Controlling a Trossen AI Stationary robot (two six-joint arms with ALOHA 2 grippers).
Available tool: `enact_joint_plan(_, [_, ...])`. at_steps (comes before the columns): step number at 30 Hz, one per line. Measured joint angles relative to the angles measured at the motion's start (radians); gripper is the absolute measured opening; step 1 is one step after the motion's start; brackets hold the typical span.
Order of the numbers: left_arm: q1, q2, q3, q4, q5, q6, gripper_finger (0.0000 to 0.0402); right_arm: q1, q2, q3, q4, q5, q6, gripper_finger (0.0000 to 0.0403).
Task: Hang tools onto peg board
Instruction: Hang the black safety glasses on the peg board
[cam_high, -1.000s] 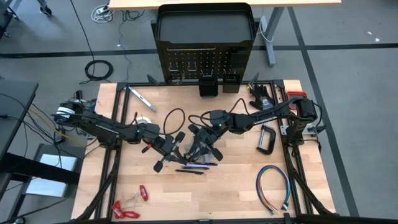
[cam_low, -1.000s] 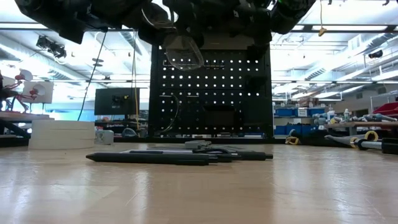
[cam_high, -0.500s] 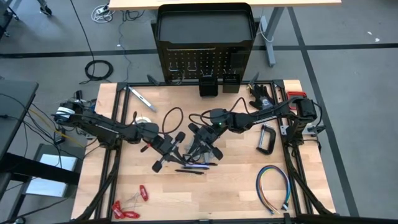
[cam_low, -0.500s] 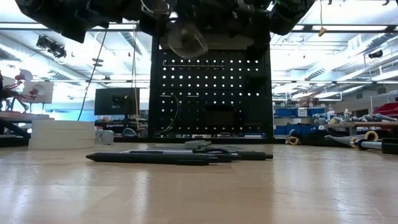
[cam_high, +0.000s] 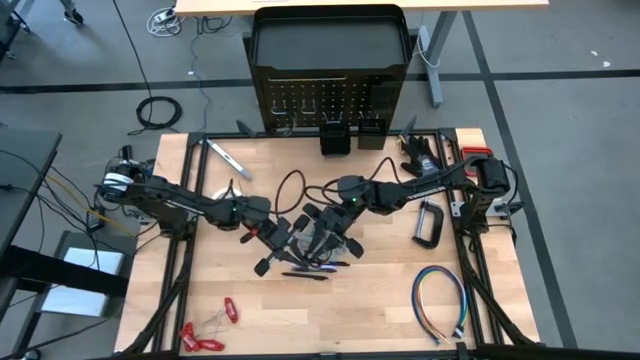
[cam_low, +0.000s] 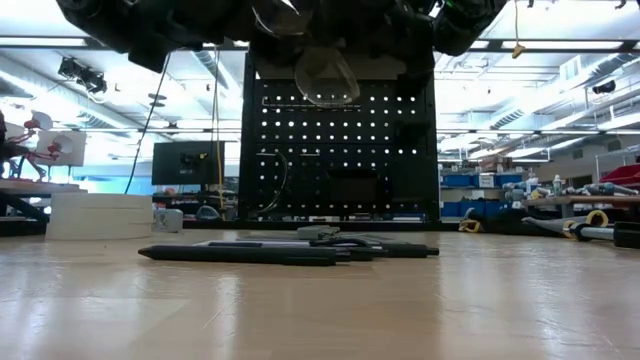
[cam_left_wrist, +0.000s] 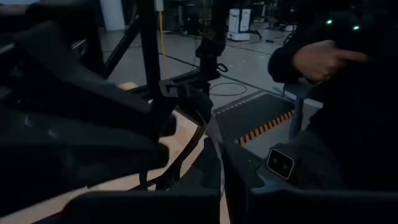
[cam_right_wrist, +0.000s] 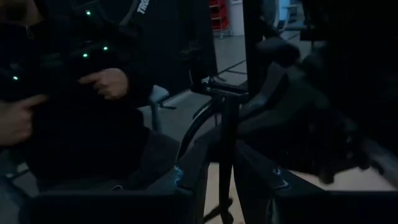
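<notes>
My left gripper (cam_high: 288, 240) and right gripper (cam_high: 318, 238) meet tip to tip above the middle of the table. The left is shut and the right part open, by the black cable loop (cam_high: 291, 184), which arches away from them toward the far edge. Several dark pens (cam_high: 308, 270) lie flat on the wood below them (cam_low: 250, 254). The black peg board (cam_high: 330, 100) stands upright at the far edge (cam_low: 340, 150). The black C-clamp (cam_high: 430, 222) lies to the right. A silver bar tool (cam_high: 228, 157) and a white tape roll (cam_high: 229, 193) lie at far left. My left gripper has a thin part of a clear plastic thing in the narrow slot between its two fingers (cam_left_wrist: 155, 205); the loop is clear of the table. My right gripper is part open around a strand of the cable (cam_right_wrist: 227, 155), which runs straight through between its fingers (cam_right_wrist: 189, 186), lifted clear.
Two small black bins (cam_high: 337, 138) hang at the peg board's foot. A multicoloured wire loop (cam_high: 440, 300) lies near right, red-handled tools (cam_high: 205, 335) near left. A person's hands (cam_left_wrist: 323, 59) (cam_right_wrist: 106, 81) show beyond the table. Bare wood lies between the pens and the near edge.
My left gripper has moved toward the table's right, closing in on the right gripper. The cable loop has shifted right with it and now arches higher toward the far edge. The right gripper has stayed about where it was.
</notes>
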Motion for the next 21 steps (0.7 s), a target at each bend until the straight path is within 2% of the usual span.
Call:
enact_joint_plan(14, [-0.001, 0.0, 0.0, -0.031, 0.013, -0.004, 0.0003, -0.023, 0.0, 0.0, -0.013, -0.192, 0.082, 0.0082])
enact_joint_plan(16, [0.0, 0.0, 0.0, -0.033, 0.007, -0.004, 0.0003, -0.023, 0.0, 0.0, -0.014, -0.184, 0.077, 0.0082])
enact_joint_plan(21, [-0.003, 0.0, 0.0, -0.02, 0.004, -0.006, 0.0003, -0.025, 0.0, 0.0, -0.046, -0.066, -0.021, 0.0082])
